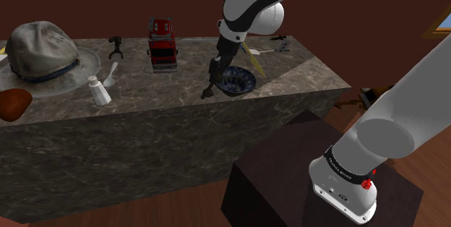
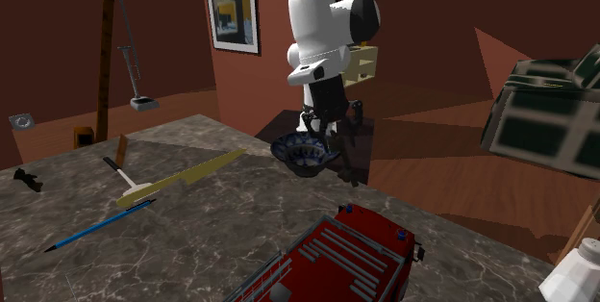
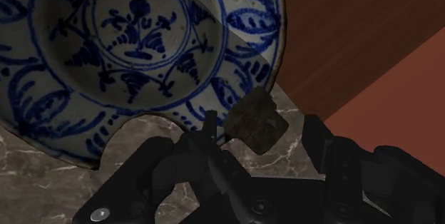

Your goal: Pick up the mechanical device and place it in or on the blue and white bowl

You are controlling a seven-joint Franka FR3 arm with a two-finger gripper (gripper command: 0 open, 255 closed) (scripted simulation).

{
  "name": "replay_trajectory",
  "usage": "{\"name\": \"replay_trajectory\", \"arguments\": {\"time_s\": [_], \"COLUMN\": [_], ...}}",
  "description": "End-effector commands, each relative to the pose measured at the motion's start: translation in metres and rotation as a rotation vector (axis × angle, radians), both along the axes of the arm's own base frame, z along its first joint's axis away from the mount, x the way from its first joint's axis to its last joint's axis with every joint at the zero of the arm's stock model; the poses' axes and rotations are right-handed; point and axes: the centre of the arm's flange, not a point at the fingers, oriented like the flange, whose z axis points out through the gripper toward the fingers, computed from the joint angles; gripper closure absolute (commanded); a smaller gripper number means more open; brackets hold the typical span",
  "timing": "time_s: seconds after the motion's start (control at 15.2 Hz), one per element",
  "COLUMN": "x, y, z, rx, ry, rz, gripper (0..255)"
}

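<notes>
1. Hanging over the near edge of the marble-patterned counter (image 1: 166,92), the arm's black gripper (image 1: 211,81) is pointing downward. Its fingers (image 3: 139,174) are pinching a dark mechanical device (image 3: 254,124) between them.
2. The device is sticking out past the fingertips, showing a blocky grey-brown part with a thin black prong beside it. I cannot tell whether its lower tip is touching the counter.
3. The blue and white bowl (image 3: 142,44) is resting on the counter just beyond the fingertips. The device is hanging right beside the bowl's rim, just outside it and not over the painted middle.
4. A red toy fire truck (image 1: 162,43) is standing well apart from the fingers, further back on the counter. A grey hat (image 1: 43,52) and a white shaker (image 1: 99,90) are sitting further off still, on that same side.
5. A blue pen (image 2: 96,225) is lying flat on the counter, past the bowl from the fingers.
</notes>
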Motion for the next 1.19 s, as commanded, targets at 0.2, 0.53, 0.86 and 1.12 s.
{"name": "replay_trajectory", "arguments": {"time_s": [0.2, 0.53, 0.86, 1.12], "x": [0.000, 0.000, 0.000, 0.000], "y": [0.000, 0.000, 0.000, 0.000], "z": [0.000, 0.000, 0.026, 0.047], "rx": [0.000, 0.000, 0.000, 0.000], "ry": [0.000, 0.000, 0.000, 0.000], "rz": [0.000, 0.000, 0.000, 0.000], "gripper": [255, 255, 255, 255]}}
